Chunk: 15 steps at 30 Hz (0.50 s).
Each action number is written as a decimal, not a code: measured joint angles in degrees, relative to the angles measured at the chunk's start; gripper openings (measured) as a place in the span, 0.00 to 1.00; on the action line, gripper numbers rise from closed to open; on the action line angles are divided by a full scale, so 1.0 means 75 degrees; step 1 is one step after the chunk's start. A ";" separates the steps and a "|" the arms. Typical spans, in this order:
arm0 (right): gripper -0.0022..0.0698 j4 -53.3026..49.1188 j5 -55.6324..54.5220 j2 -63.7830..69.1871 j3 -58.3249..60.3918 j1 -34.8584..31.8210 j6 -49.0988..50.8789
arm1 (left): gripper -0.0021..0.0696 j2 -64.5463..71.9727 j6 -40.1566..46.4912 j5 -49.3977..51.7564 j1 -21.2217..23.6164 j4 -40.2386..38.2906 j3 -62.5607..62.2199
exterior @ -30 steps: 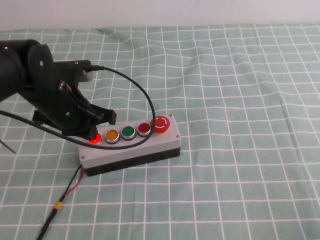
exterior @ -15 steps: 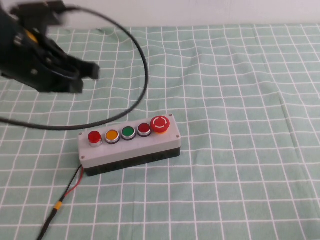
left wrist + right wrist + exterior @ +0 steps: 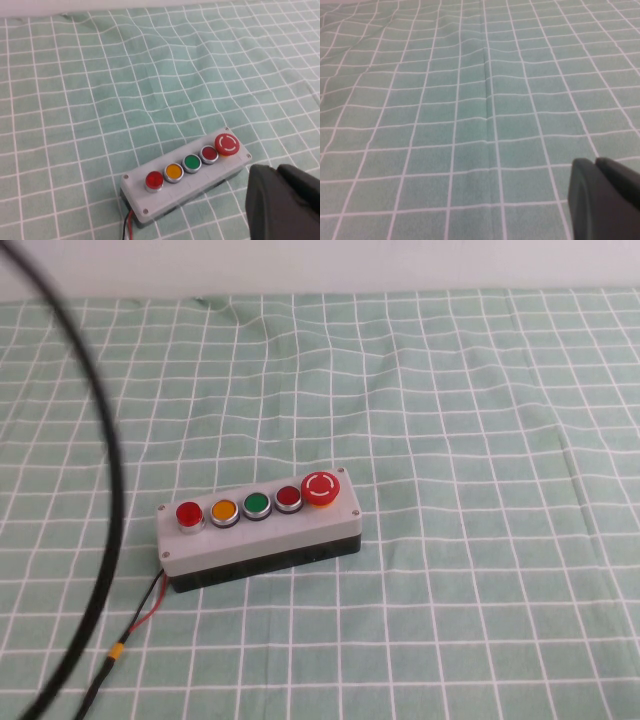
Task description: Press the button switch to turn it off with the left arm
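At the end of the row on the grey box (image 3: 262,538), next to the orange button (image 3: 223,510), sits the button switch (image 3: 188,513) — unlit, nothing touching it. Green button (image 3: 256,504), dark red button (image 3: 288,498) and the big red mushroom button (image 3: 320,488) follow. Box rests on the green checked worktop (image 3: 480,420), red and black wires (image 3: 145,608) exiting near the switch end. Thick black cable (image 3: 100,490) arcs past. Left gripper (image 3: 282,202) hangs above, well clear of the box; right gripper (image 3: 602,197) over bare cloth. Jaws on both: shut, empty.

Matte-blk grippers (image 3: 282,202), thick blk cable (image 3: 100,490)
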 joint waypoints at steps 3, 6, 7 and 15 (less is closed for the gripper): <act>0.01 0.0000 0.0000 0.0000 0.0000 0.0000 0.0000 | 0.02 -0.0871 -0.0053 0.0017 0.0000 -0.0074 0.0664; 0.01 0.0000 0.0000 0.0000 0.0000 0.0000 0.0000 | 0.02 -0.1882 -0.0065 -0.0030 0.0000 -0.0105 0.1492; 0.01 0.0000 0.0000 0.0000 0.0000 0.0000 0.0000 | 0.02 -0.2167 -0.0065 -0.0074 0.0000 -0.0124 0.1715; 0.01 0.0000 0.0000 0.0000 0.0000 0.0000 0.0000 | 0.02 -0.4364 -0.0236 -0.0611 -0.0006 -0.0498 0.3237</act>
